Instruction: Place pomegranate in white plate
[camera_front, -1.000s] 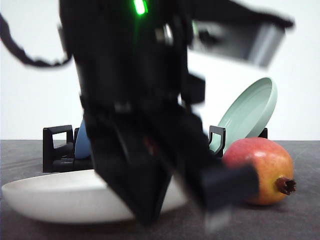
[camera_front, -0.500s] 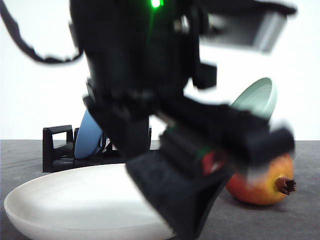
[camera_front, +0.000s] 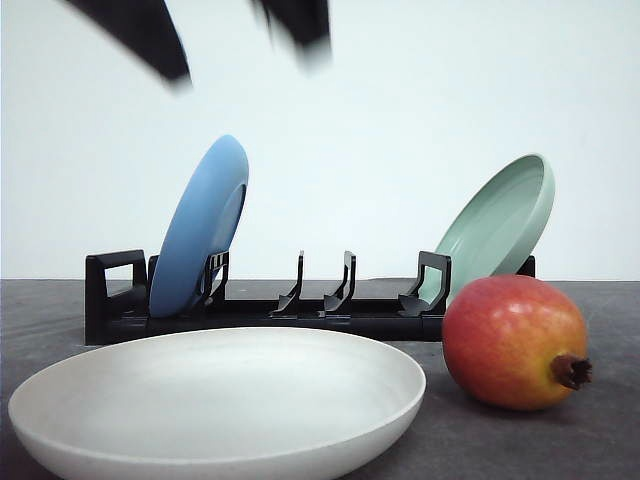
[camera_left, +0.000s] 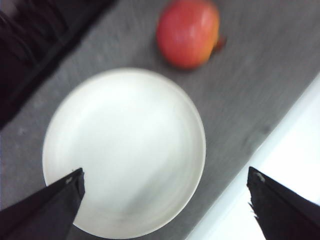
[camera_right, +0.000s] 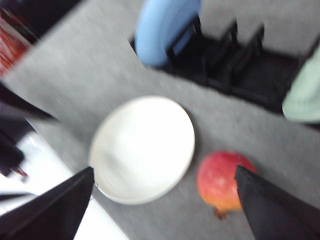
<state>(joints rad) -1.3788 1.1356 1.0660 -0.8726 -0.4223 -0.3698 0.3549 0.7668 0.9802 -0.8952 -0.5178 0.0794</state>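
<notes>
1. The plate (camera_front: 215, 400) lies nearest the front camera, flat on the grey table (camera_front: 560, 445) and bare inside.
2. What has changed: half a second ago a dark, blurred arm filled the front view over the plate and part of the pomegranate (camera_front: 512, 342); now it is gone from there, and dark blurred shapes remain at the top edge (likely arm parts, too smeared to name). Both wrist views look down on the scene from above, so I judge the left arm lifted clear.
3. For the task this means the plate has just been set down, but the pomegranate is not in it yet. The pomegranate rests on the table just right of the plate, close to its rim but seemingly apart, its brown crown pointing away from the plate.
4. The left gripper (camera_left: 165, 192) is spread wide and holds nothing, with the plate beneath the gap; the right gripper (camera_right: 165, 192) is likewise spread and unloaded, with plate and pomegranate both below it.
5. The fruit is nearer the right fingers (camera_right: 272, 210), so the right arm seems better placed to pick it up (a judgement only).
6. Behind the plate stands a black rack (camera_front: 300, 310), holding a blue plate (camera_front: 200, 230) at its left end and a green plate (camera_front: 500, 225) at its right.
7. Nothing lies between pomegranate and plate; the green plate leans behind the fruit and might crowd a reach from above.
</notes>
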